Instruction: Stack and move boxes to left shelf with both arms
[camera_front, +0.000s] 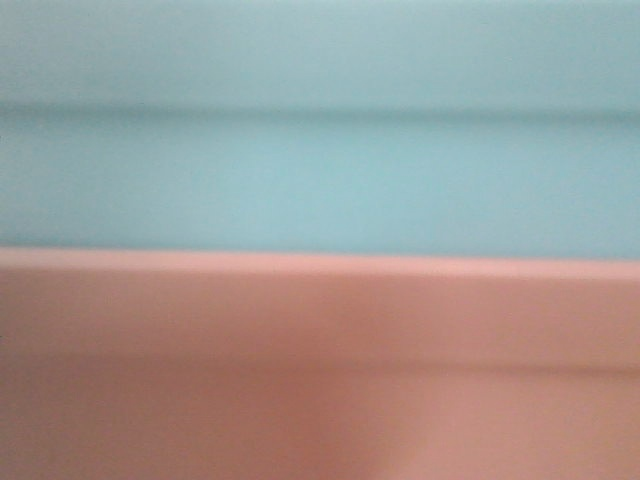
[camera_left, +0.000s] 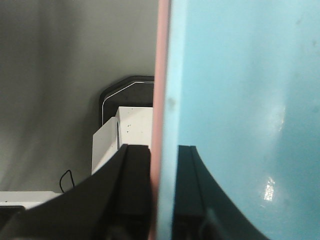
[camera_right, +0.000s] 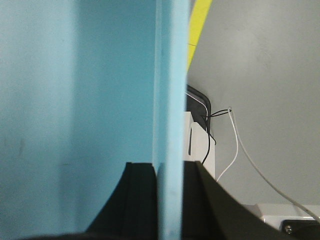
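Stacking looks done: sky-blue tub (camera_front: 320, 130) sits nested in salmon-pink tub (camera_front: 320, 370), both filling front view close to camera. Left gripper (camera_left: 161, 165) clamped over stack's side wall, one finger on pink outside, other on blue inside. Right gripper (camera_right: 170, 172) pinches opposite wall; only blue shows there. Left shelf out of sight in all views; carry and placement judged remaining.

- Light sky blue rectangular plastic tub (camera_front: 320, 150): sits inside the pink one and rises above its rim, filling the upper half of the blurred front view. The right gripper (camera_right: 168, 167) clamps one end wall between its fingers (camera_right: 137, 200).
- Salmon pink rectangular plastic tub (camera_front: 320, 370): directly beneath, wall flat against the blue wall. The left gripper (camera_left: 159, 150) pinches both walls together.
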